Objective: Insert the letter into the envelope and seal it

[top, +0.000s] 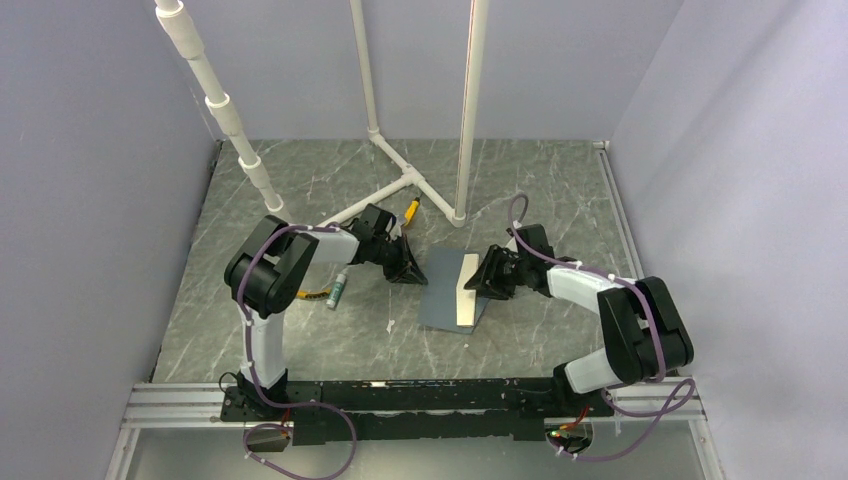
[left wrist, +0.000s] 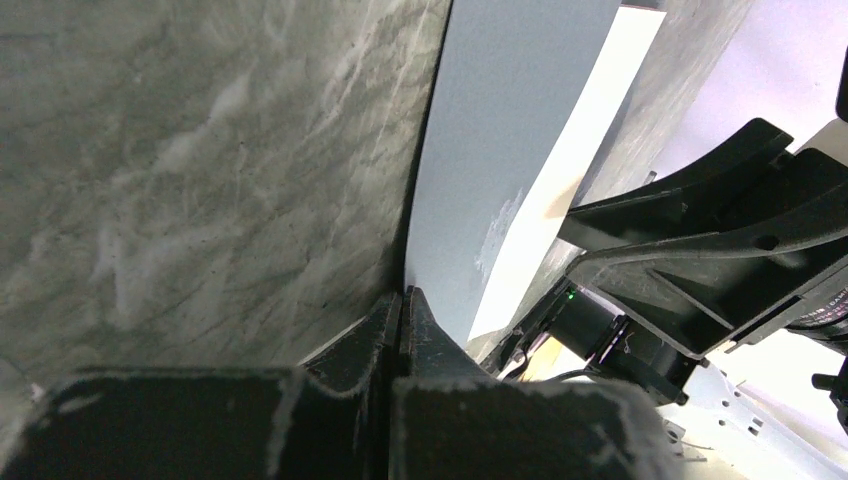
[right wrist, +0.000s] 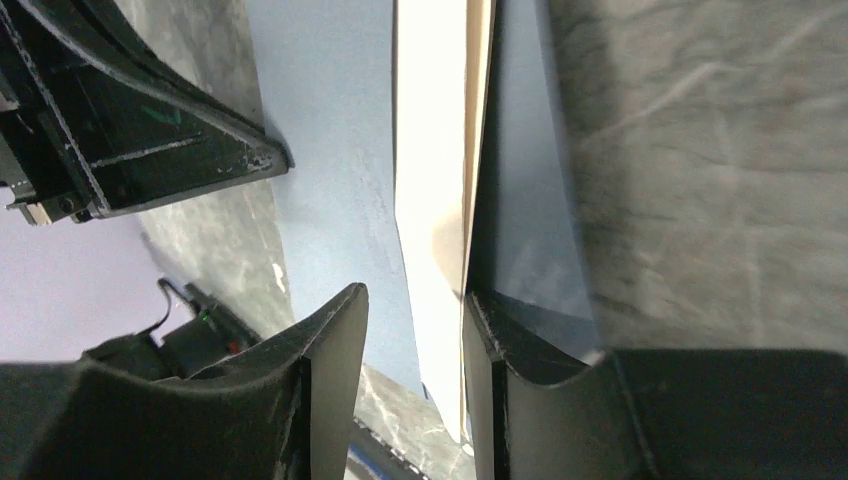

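The right claw (right wrist: 415, 298), fingers apart, straddles the exposed cream strip of the tan parchment-like paper letter (right wrist: 430, 150). The letter seems partly tucked into the slate blue-grey paper envelope (right wrist: 330, 120), which lies flat on the grey marbled counter (right wrist: 700, 150). The left claw (left wrist: 400, 300), fingers together, sits at the envelope's opposite edge. A push could buckle the letter, or drag the envelope if that hold slips.

White pipes (top: 400, 185) are blocking the worktop's (top: 300, 345) far edge. A glue stick is lying toward the left edge, the envelope (top: 440, 295) in the middle. The near edge is lying open.
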{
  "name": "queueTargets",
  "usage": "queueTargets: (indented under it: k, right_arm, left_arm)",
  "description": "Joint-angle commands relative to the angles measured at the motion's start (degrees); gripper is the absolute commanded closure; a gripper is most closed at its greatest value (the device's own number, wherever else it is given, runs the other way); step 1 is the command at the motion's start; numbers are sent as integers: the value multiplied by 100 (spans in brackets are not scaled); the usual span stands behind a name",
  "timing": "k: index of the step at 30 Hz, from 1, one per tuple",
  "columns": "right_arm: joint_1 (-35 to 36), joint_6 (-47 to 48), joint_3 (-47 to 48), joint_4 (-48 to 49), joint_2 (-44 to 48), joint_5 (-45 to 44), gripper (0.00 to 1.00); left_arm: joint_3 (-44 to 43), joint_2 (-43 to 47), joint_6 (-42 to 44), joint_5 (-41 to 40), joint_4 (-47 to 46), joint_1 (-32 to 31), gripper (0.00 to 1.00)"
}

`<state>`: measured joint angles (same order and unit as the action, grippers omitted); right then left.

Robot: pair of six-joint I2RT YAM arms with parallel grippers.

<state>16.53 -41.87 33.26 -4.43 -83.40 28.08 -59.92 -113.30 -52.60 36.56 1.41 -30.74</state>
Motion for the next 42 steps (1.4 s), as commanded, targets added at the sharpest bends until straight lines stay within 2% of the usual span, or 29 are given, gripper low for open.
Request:
queueTargets:
  k: [1,3,6,12,16,21,24,26,29,31,33,38,41,42]
  right_arm:
    - [-6,46,-83,-269,56,-449,60]
    - [12,-37,-156,-99,-27,-376,70]
    - [84,-84,-115,76,-263,-243,78]
    - [243,-233,98,350,-647,-203,89]
    - [423,-444,223,580,-885,-113,92]
    - [640,-791,165,810,-768,-254,93]
    - [656,-704,180,577,-627,-454,90]
    - [659,-631,184,350,-478,-620,80]
    - [653,-528,192,1,-132,-867,67]
    - [657,-456,228,-241,62,-1078,61]
    - [660,-429,263,-382,129,-1232,60]
    - [688,-559,223,-138,-203,-1037,62]
    - [698,-625,248,97,-368,-977,66]
    - [696,-621,291,126,-439,-945,72]
  left_arm:
    - [-95,149,150,-399,270,-2,98]
    - [-103,121,134,-392,271,-2,98]
    - [-52,110,57,-320,142,-14,98]
    - [27,102,-28,-235,18,-27,98]
    - [100,94,-123,-196,-81,-28,97]
    - [272,213,-308,-299,-260,-32,98]
    - [276,284,-260,-368,-188,-37,93]
    - [185,309,-105,-448,113,-33,84]
    - [69,424,140,-684,478,-35,65]
    - [-17,533,288,-926,735,-33,52]
    - [-65,599,404,-1025,884,-34,45]
    - [-56,461,382,-772,797,-92,47]
    - [-11,338,295,-640,672,-187,58]
    - [16,303,244,-588,590,-205,61]
